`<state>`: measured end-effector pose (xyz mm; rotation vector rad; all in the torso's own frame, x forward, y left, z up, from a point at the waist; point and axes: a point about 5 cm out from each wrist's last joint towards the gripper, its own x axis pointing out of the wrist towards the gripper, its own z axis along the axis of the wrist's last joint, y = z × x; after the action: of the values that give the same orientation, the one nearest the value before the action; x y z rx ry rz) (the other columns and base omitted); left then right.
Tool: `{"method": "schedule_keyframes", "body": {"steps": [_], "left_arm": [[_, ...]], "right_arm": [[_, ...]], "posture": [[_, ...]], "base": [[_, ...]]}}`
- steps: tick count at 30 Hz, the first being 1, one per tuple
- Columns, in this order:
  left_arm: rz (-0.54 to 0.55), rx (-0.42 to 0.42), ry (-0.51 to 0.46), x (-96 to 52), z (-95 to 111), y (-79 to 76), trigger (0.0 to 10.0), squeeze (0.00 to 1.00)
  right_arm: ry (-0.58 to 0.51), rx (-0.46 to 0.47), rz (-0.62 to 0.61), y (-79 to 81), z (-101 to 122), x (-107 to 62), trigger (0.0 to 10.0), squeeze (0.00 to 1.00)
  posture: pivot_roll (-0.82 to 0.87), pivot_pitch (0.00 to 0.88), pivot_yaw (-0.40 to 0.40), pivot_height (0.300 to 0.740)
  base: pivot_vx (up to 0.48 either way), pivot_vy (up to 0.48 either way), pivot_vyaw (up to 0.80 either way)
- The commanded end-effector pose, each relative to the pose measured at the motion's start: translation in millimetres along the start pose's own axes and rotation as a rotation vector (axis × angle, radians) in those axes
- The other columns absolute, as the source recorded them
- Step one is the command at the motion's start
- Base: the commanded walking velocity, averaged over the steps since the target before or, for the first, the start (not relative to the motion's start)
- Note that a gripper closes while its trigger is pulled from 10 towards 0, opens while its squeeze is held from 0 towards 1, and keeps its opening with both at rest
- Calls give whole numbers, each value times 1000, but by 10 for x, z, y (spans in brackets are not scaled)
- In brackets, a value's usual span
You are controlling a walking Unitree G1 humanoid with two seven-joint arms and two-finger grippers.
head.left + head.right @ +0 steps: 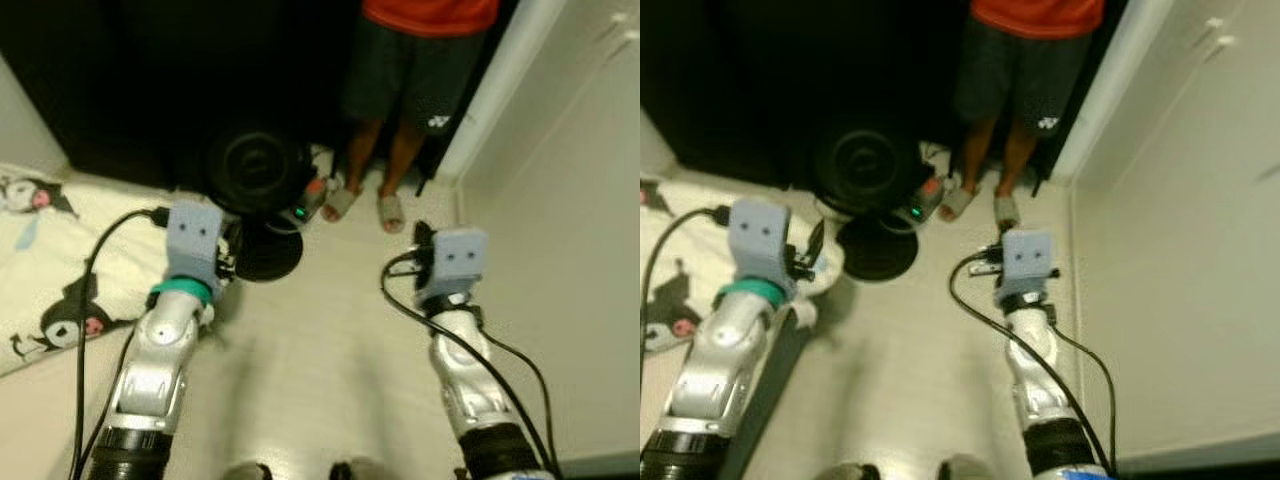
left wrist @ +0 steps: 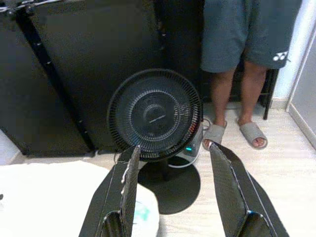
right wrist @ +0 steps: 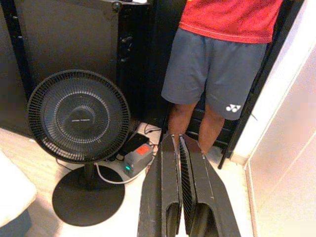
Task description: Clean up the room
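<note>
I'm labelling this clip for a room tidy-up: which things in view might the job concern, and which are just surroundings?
Possibly for the job:
- white bedding with cartoon print on the floor, beside the left gripper, fingers open
- right gripper, fingers shut, holding nothing

Just there:
- black floor fan on its round base
- power strip with a green light
- person in sandals
- white wall

The person [image 3: 222,64] is cut off above the chest, and the white bedding [image 2: 54,197] runs past the edge.
</note>
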<state>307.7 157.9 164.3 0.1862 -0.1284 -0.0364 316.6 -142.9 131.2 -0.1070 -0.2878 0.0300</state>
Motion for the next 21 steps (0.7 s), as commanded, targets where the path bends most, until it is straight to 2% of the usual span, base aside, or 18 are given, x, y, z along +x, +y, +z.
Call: {"method": "schedule_keyframes", "body": {"steps": [1,21], "left_arm": [[-12,4,25,-20,-65,-38,10000,0],[-24,4,24,-3,-70,-66,10000,0]], "right_arm": [[25,-9,-19,-62,-55,-41,10000,0],[30,-20,-22,-78,-69,-32,10000,0]], "posture": [[-23,86,25,740],[-28,76,27,740]], "base": [[289,0,0],[282,0,0]]}}
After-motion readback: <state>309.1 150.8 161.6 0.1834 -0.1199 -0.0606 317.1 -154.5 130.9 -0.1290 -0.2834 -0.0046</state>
